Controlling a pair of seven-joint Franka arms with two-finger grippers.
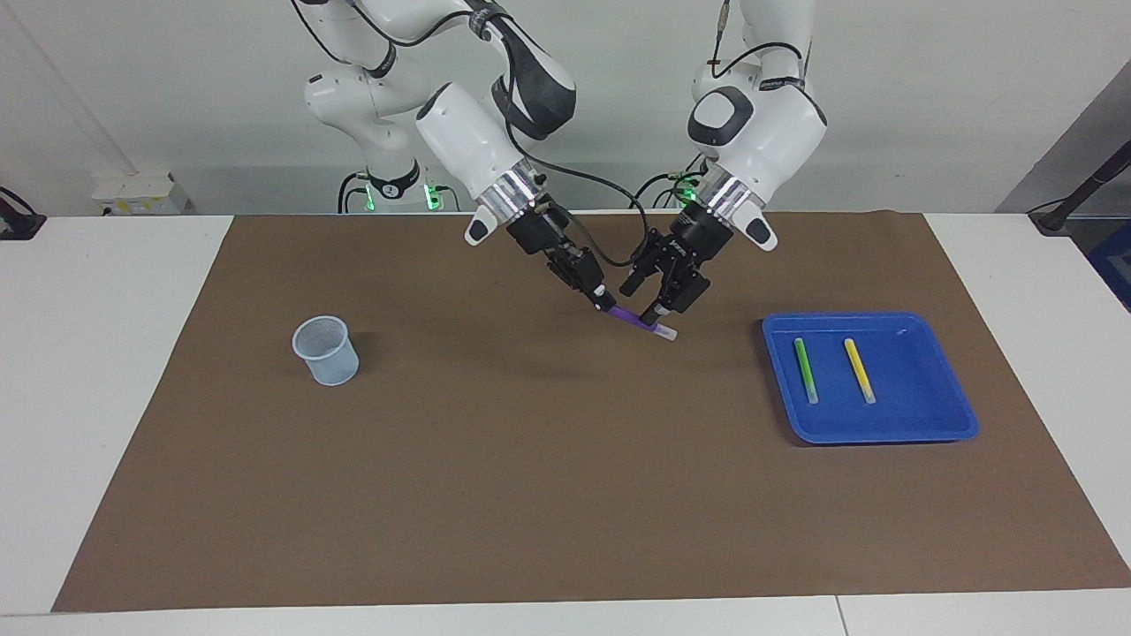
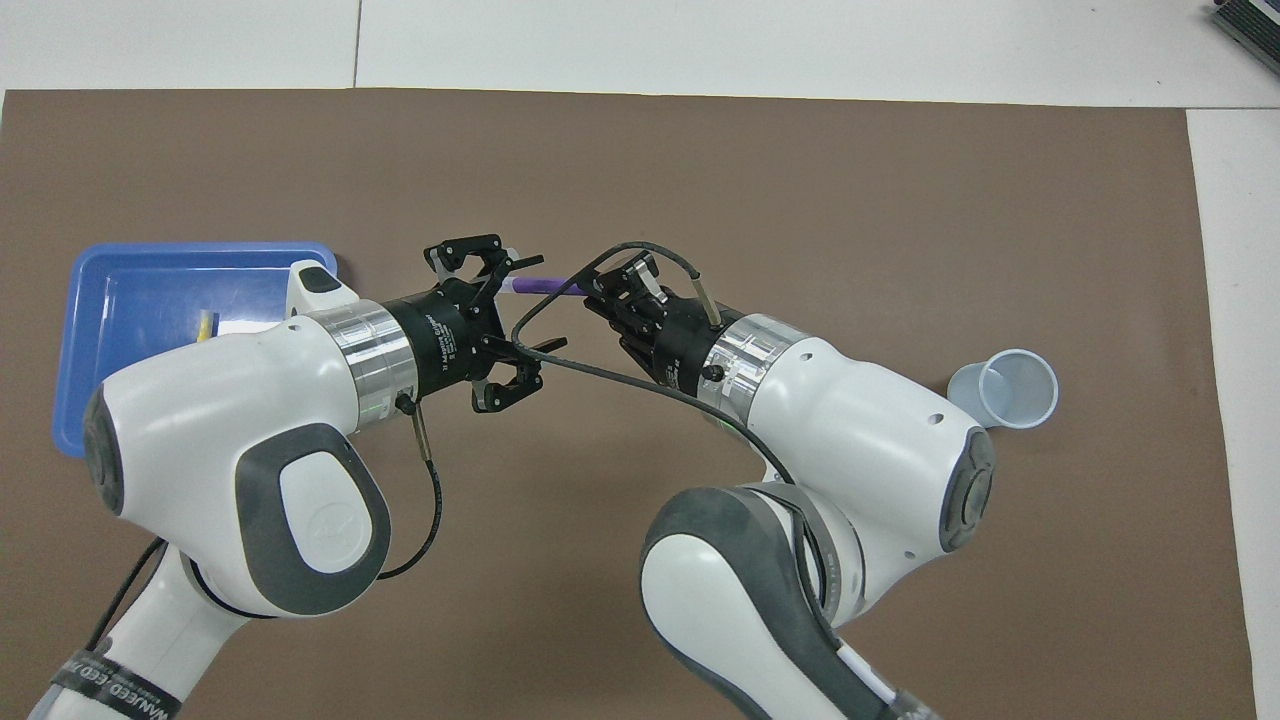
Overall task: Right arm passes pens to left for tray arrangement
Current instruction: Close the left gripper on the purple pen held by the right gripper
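1. Over the middle of the desk [image 1: 132,371], up in the air above the brown mat [image 1: 530,459], the right tool [image 1: 599,299] is pinching the purple pen [image 1: 634,320] by its purple end, so the pale tip sticks out toward the left arm's end of the desk.
2. The left tool [image 1: 649,300] is right at that free end with its fingers spread, one fingertip just beside the pale tip. It doesn't look clamped on yet.
3. The green pen [image 1: 805,369] and yellow pen [image 1: 859,369] already lie side by side in the blue tray [image 1: 884,433], so I'd say this is the last handoff.
4. Handling-wise it looks like a light, stiff, skinny marker with a smooth barrel, so probably a bit slippery. With only one end held it could swivel if bumped.
5. I'd take hold on the bare purple barrel just inside the pale tip, clear of the right tool, and squeeze square across it before the other side lets go.
6. The little pale cup [image 1: 326,351] sits well apart, toward the right arm's end.
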